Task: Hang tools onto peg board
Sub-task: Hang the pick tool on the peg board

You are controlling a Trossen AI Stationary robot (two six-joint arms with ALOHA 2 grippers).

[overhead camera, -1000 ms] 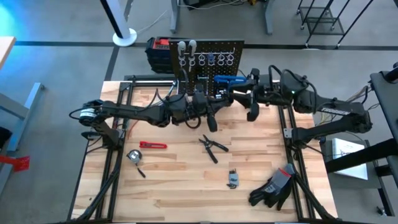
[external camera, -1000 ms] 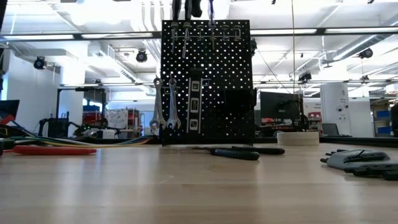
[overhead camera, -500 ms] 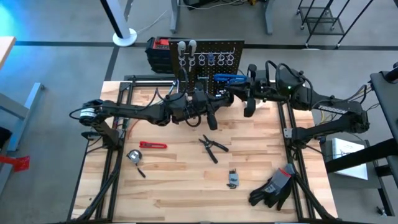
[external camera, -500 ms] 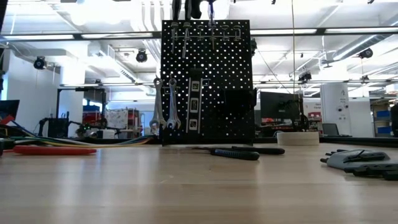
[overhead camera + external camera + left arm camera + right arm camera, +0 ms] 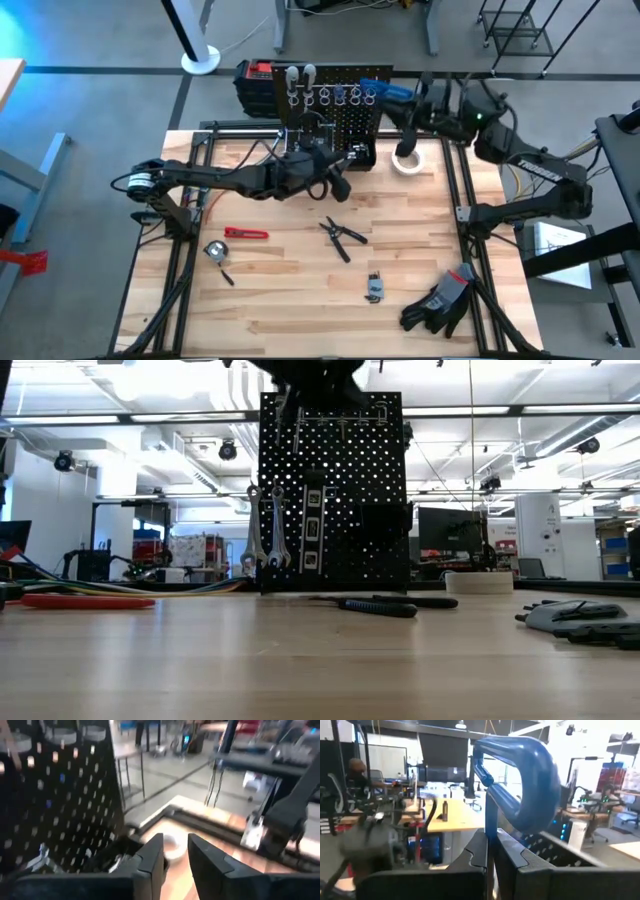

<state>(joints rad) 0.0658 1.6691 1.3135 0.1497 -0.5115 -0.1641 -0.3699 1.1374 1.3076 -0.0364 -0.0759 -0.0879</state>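
Loose tools: black pliers (image 5: 342, 236) and a red-handled tool (image 5: 246, 233) lie flat on the table (image 5: 280, 300), well short of the board.
Left gripper (image 5: 337, 176): fingers slightly apart, empty, high in front of the peg board (image 5: 335, 105).
Right gripper (image 5: 488, 851): clamped on the blue-handled tool (image 5: 385, 90), nearer the hooks.
Key relation: tool sits at the board's top right corner, handle running along the hook row (image 5: 335, 96).
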